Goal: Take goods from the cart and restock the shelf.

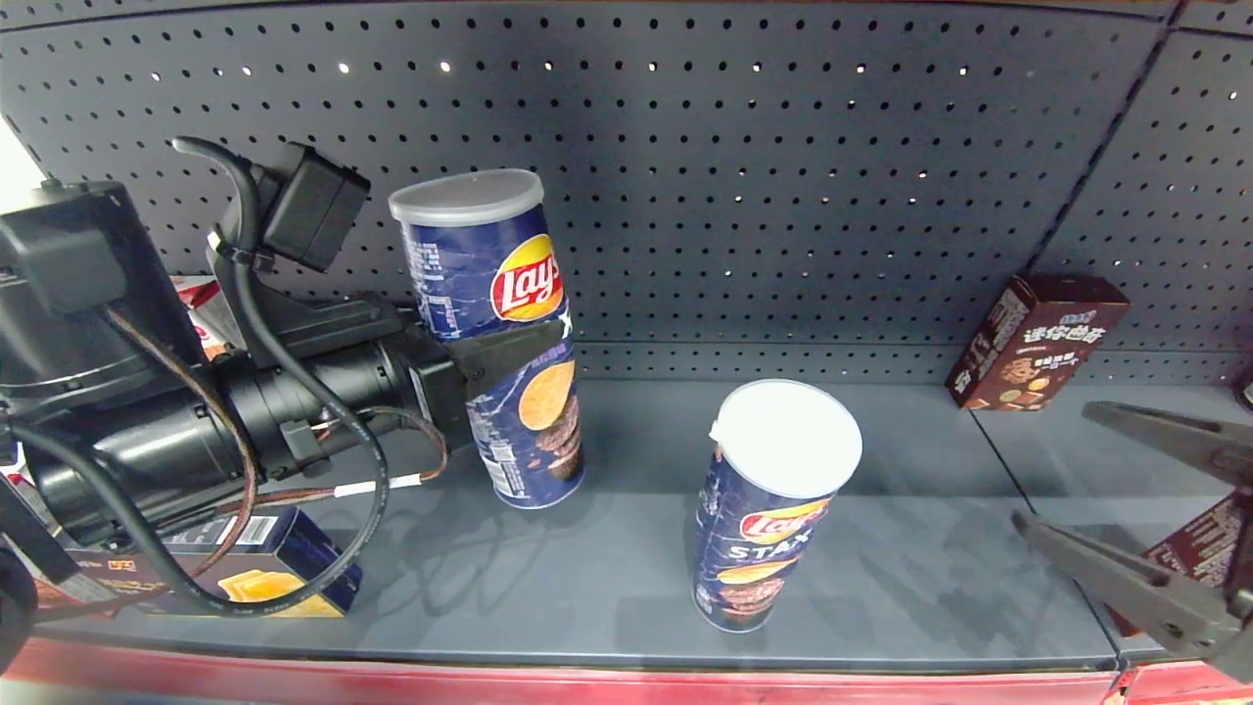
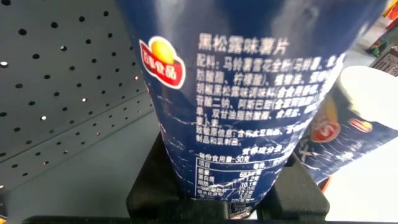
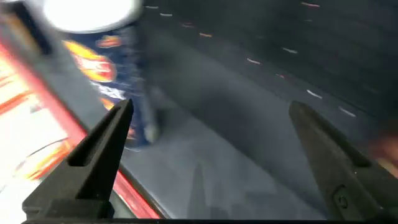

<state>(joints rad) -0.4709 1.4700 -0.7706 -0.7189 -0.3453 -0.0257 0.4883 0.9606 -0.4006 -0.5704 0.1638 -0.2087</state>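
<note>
My left gripper [image 1: 504, 348] is shut on a dark blue chip can [image 1: 494, 343] with a clear lid, holding it about upright at the shelf's left middle, its base at or just above the grey shelf board [image 1: 607, 578]. That held chip can [image 2: 242, 106] looms close in the left wrist view. A second chip can [image 1: 768, 504] with a white lid stands free on the shelf to the right, nearer the shelf's front edge than the held one. My right gripper [image 1: 1067, 475] is open at the shelf's right end, apart from the standing can [image 3: 102, 68].
A dark blue snack box [image 1: 250, 578] lies at the shelf's front left under my left arm. A brown cookie box [image 1: 1038, 343] leans against the pegboard back wall [image 1: 783, 176] at the right. Another brown box [image 1: 1199, 553] sits behind my right gripper. A red strip [image 1: 587, 685] edges the shelf front.
</note>
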